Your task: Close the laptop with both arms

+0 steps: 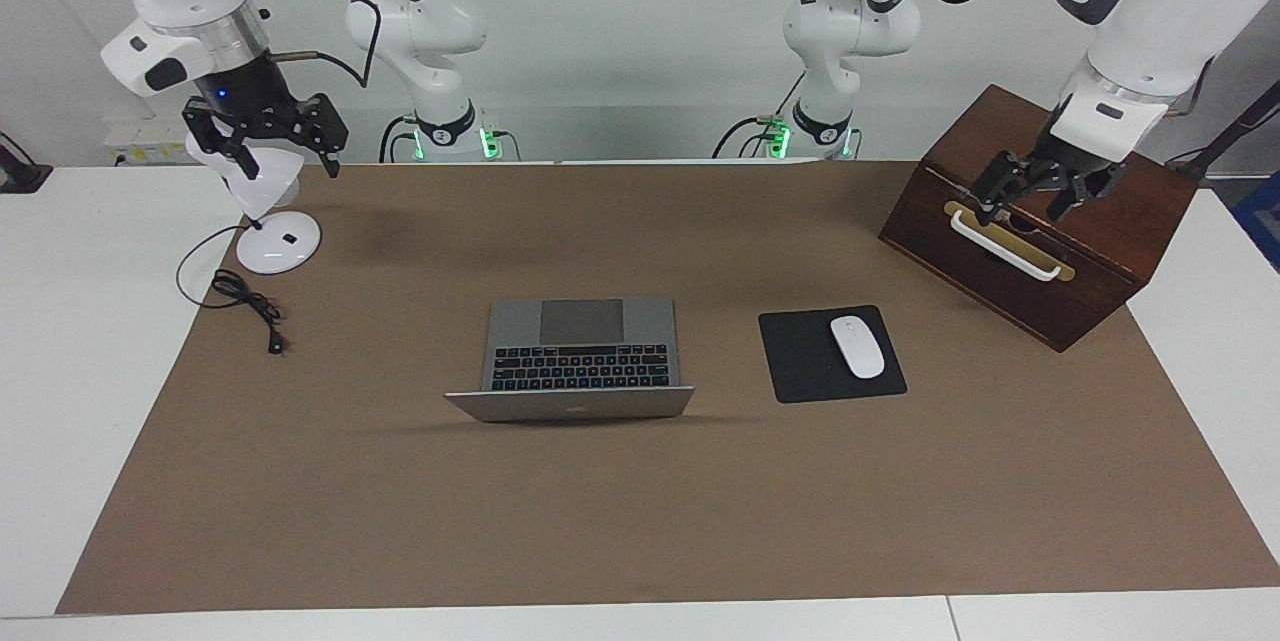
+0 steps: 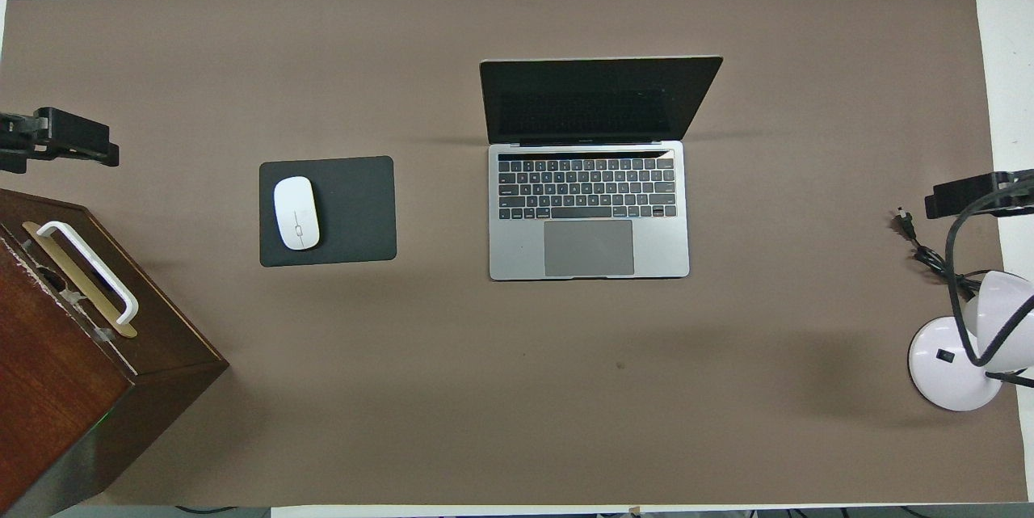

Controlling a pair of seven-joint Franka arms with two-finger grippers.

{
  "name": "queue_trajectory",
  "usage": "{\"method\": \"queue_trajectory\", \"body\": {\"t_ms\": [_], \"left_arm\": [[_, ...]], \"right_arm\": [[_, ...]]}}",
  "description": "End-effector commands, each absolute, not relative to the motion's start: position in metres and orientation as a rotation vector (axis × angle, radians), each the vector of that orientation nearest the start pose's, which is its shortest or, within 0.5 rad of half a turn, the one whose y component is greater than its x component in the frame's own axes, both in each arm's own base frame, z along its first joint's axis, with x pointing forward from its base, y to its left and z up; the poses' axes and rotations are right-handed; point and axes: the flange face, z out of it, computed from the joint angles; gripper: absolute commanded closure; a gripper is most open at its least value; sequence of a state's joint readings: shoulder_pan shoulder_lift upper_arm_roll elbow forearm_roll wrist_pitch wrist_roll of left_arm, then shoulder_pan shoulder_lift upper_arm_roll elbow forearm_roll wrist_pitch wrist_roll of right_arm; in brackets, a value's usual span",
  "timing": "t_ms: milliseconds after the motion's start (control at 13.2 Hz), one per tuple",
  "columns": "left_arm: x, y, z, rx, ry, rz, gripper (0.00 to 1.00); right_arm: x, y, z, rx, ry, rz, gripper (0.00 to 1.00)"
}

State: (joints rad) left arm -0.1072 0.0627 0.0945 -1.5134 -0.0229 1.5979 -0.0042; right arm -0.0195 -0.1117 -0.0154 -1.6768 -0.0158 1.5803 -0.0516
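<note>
Thin silver-grey brushed-metal laptop [image 2: 589,247], matt, black plastic keys, glossy dark screen. Flat black square mouse pad [image 2: 355,211], matt, cloth-like. Glossy white plastic mouse [image 2: 296,212]. Dark brown wooden box [image 1: 1040,221], polished grain, white plastic handle. Matt brown paper-like table cover [image 2: 485,389]. Glossy white plastic lamp [image 2: 953,364].
</note>
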Motion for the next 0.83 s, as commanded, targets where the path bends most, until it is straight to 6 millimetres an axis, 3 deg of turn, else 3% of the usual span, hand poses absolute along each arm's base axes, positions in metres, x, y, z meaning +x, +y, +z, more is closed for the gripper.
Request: {"method": "queue_trajectory", "body": {"t_ms": [0,151,377,453,528,604,755], "left_arm": [[0.569,-0.007,0.619,-3.163,-0.016,-0.053,0.00],[0.569,-0.006,0.620,-3.163,-0.023,-0.053,0.00],[0.569,-0.006,0.621,-3.163,-0.025,-0.063,0.03],[0.569,-0.005,0.622,-3.163,-0.028,-0.065,0.26],[0.569,-0.005,0.621,-3.163,-0.028,-0.065,0.66],[0.570,-0.005,0.622,-3.163,-0.030,-0.070,0.96],[0.570,-0.004,0.622,-3.163,-0.037,-0.070,1.00]], "right_arm": [[0.521,-0.027,0.632,-3.165,-0.055,-0.063,0.00],[0.528,-0.026,0.634,-3.161,-0.055,-0.131,0.00],[0.559,-0.026,0.620,-3.151,-0.060,-0.255,0.05],[0.573,-0.026,0.616,-3.148,-0.060,-0.298,0.08],[0.590,-0.027,0.613,-3.148,-0.063,-0.325,0.12],[0.606,-0.023,0.600,-3.155,-0.080,-0.304,0.22],[0.639,-0.010,0.596,-3.148,-0.110,-0.367,0.47]]}}
